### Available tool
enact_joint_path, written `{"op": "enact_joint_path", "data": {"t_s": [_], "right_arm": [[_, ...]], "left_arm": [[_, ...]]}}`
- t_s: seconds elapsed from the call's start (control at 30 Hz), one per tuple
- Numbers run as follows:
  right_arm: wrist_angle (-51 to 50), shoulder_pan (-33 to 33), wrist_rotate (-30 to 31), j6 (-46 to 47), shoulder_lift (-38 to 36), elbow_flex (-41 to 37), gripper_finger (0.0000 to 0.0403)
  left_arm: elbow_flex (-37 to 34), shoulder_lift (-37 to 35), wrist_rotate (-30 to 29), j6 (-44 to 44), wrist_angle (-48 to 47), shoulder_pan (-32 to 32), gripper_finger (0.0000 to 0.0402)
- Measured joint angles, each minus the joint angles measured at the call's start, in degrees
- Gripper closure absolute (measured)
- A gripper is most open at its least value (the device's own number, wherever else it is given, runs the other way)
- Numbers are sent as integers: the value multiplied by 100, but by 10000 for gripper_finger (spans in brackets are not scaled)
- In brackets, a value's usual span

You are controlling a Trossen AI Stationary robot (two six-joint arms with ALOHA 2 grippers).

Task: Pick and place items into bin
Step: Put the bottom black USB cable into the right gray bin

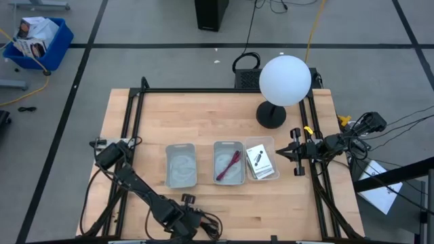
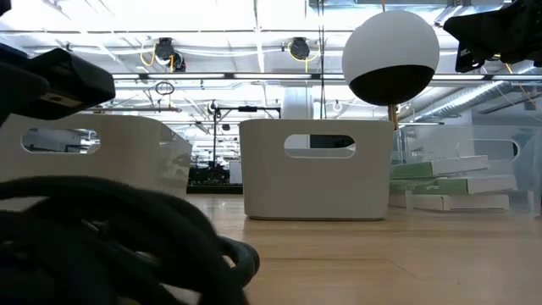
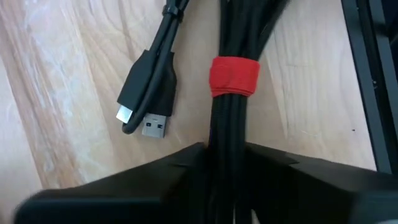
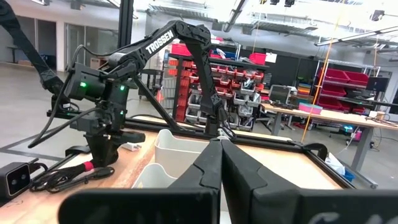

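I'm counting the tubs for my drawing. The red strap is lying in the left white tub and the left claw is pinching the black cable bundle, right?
Almost. The red strap lies in the middle tub, not the left tub, which looks empty; the high view shows this. The left gripper is indeed around the black cable bundle.

Left claw [image 3: 227,180] low (fingers pinched in), right claw [image 4: 221,163] closed

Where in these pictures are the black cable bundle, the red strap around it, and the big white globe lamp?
black cable bundle [image 3: 230,143]: left wrist view, the cords below the wrap.
red strap [image 3: 234,76]: left wrist view, its front face.
white globe lamp [image 1: 285,80]: high view, middle of the globe.
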Motion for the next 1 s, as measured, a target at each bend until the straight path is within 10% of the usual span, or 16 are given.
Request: {"op": "enact_joint_path", "data": {"t_s": [0.17, 0.57, 1.0], "right_arm": [[0, 0, 0, 0, 0, 0, 403], [0, 0, -2, 2, 0, -2, 403], [35, 0, 0, 4, 0, 0, 403]], "left_arm": [[-2, -57, 232, 177, -55, 94, 376], [-17, -891, 4, 738, -616, 125, 375], [-11, -2267, -2980, 1384, -476, 705, 372]]}}
